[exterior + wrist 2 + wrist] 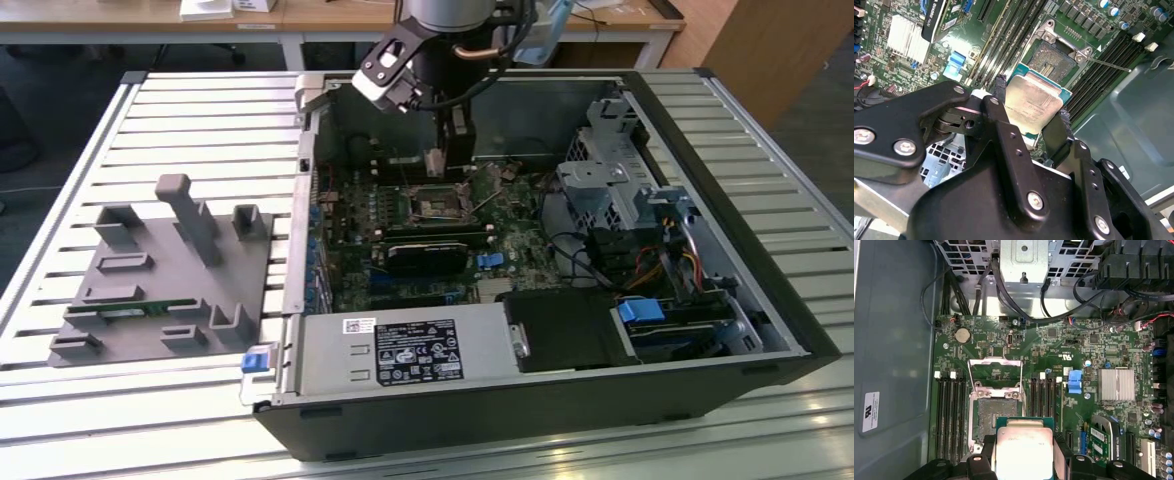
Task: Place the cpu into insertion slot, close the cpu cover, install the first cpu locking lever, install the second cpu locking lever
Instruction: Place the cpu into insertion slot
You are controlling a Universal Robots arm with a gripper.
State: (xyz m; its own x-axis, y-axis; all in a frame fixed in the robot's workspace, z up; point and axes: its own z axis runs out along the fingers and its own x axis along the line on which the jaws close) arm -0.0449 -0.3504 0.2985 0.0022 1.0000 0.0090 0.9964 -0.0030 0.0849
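The tool [1032, 102] clamps the cpu [1035, 96] by two edges, hiding its near corner.

Exterior view high above the computer case [534, 412]; both wrist views close over the insertion slot [1056, 57] [989, 412].

Soft room light falls evenly from above, and the slatted table [200, 110] beside the pincer [1031, 102] glares pale. Below the pincer the case [534, 420] sits shaded. The cpu [1024, 445] it clamps has a dull sheen.
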